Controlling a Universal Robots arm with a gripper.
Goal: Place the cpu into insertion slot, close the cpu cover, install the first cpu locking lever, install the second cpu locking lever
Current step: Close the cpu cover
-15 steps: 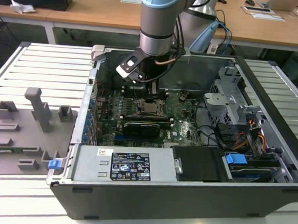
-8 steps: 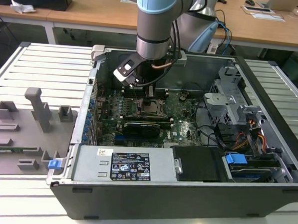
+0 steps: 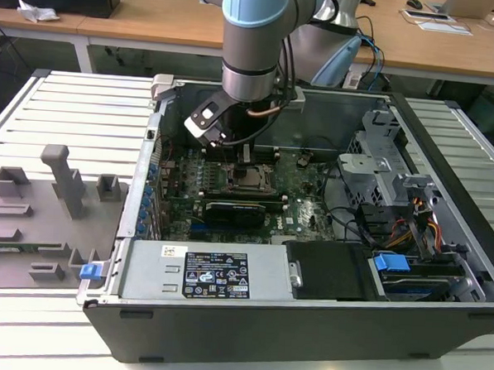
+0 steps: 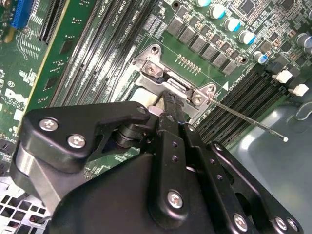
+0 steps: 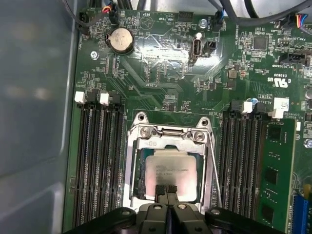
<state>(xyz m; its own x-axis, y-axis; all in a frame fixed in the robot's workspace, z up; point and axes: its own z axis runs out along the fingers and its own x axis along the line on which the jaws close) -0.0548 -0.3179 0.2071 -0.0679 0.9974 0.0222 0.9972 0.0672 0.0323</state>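
Silver-grey square cpu (image 5: 171, 170) lies beneath black gripper (image 5: 165, 187).

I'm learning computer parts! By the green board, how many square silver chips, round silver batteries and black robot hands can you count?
cpu: 1
round battery: 1
hand: 1
Total: 3

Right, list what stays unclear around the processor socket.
First wrist view: the near edge of the pale silver square chip and thin silver metal frame cover is hidden by the black hand.
Same view: one end of the thin metal lever rod is behind the hand.
Second wrist view: the hand hides most of the square metal-rimmed socket.
Exterior view: the socket is too small to judge its levers.
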